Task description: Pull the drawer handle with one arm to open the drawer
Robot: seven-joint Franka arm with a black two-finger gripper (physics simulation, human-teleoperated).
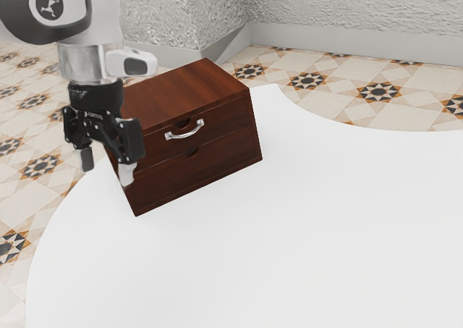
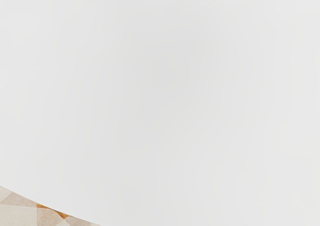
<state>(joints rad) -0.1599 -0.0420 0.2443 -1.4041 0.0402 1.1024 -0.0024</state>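
Gripper (image 1: pixel 107 169) hangs pointing straight down. Jaws are spread wide, with nothing between them. In the exterior view one finger (image 1: pixel 126 173) overlaps the near corner of the cabinet (image 1: pixel 210 89); I cannot tell whether it touches.

Directly beneath the jaws is the white table (image 2: pixel 160 86), its curved edge giving way to patterned floor (image 2: pixel 25 211).

Just beside the jaws is the dark wooden cabinet with two drawers. The upper drawer (image 1: pixel 221 122) looks shut, its front flush with the one below. Its silver bow handle (image 1: pixel 184 130) sits mid-front, off toward the exterior view's right of the jaws and a little above my fingertips. The lower drawer (image 1: pixel 217 158) shows only a dark recess (image 1: pixel 190 152).

Step in hand, as I judge it, is the approach; nothing is gripped yet.
- Back clear of the corner first, so no finger clips it.
- Turn the wrist to face the drawer front, with one finger over the bar and one under it.
- Close on the middle of the handle, not an end.
- Pull slow and straight along the drawer's travel, because an angled tug may jam it or drag the whole cabinet across the table.

Farthest from the jaws, beyond the cabinet, is the rough grey wall (image 1: pixel 181 13).
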